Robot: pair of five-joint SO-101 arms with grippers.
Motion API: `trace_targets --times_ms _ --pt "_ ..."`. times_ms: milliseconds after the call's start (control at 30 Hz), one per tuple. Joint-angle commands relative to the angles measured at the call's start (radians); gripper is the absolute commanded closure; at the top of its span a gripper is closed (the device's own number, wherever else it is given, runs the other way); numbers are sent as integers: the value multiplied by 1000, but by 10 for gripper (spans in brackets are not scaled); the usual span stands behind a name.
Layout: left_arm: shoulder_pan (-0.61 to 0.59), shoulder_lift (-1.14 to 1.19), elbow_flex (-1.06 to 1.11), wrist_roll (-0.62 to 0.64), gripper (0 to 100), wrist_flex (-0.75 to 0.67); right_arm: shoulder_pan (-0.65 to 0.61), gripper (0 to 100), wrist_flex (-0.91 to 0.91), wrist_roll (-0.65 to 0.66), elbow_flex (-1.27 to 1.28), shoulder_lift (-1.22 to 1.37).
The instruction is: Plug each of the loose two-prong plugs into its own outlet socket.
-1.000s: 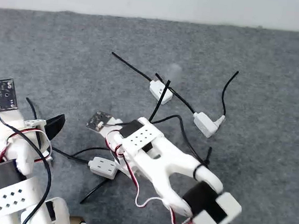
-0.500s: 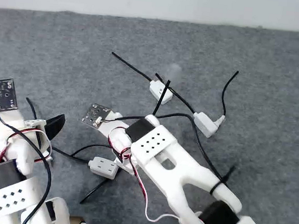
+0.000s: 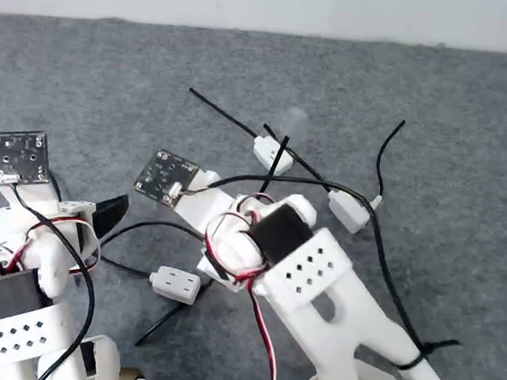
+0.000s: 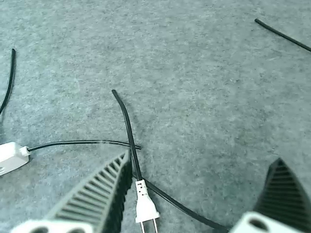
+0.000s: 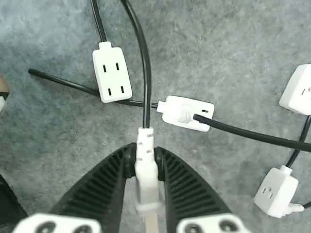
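Note:
In the right wrist view my right gripper point(image 5: 145, 148) is shut on a white two-prong plug point(image 5: 145, 167) whose black cord runs away from the fingers. Just beyond it lie a white outlet socket point(image 5: 112, 77) and a white connector block point(image 5: 186, 113) with a cord. In the left wrist view my left gripper point(image 4: 202, 158) stands open above the carpet. A loose white plug point(image 4: 146, 207) lies beside one of its fingers point(image 4: 99, 191), prongs toward the camera. From above, a socket point(image 3: 175, 284) lies between the two arms.
Two more white sockets point(image 3: 272, 153) point(image 3: 349, 210) lie farther back on the grey carpet, with black cords crossing around them. Other sockets point(image 5: 296, 90) point(image 5: 278, 195) sit off to one side of the right gripper. Another socket point(image 4: 9, 158) lies near the left gripper.
The right arm has lifted nearly straight up, its wrist camera board shifting left and back. The left arm has edged slightly to the right.

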Motion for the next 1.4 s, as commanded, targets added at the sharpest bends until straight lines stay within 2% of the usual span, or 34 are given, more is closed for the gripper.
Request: trace_targets --times_ms 0,100,233,400,600,767,1033,1200,1367 --pt "23 -9 -13 8 588 -15 -1 990 13 21 -64 -67" --pt "46 -12 -19 8 588 -14 -1 990 13 20 -64 -119" --pt "155 -95 -54 8 588 25 -1 990 5 21 -69 -209" --pt "304 -336 -81 3 588 49 19 990 36 21 -123 -277" --pt "485 -626 -79 -83 588 132 56 990 30 44 -221 -300" --pt "499 -704 -77 -83 587 153 61 990 -93 60 -290 -298" --pt "505 -706 -79 -84 587 153 136 990 -380 178 -293 -240" --pt "506 -706 -76 -112 586 153 137 990 -341 173 -295 -217" --pt "497 -707 1 -127 586 146 137 990 -209 170 -292 -217"
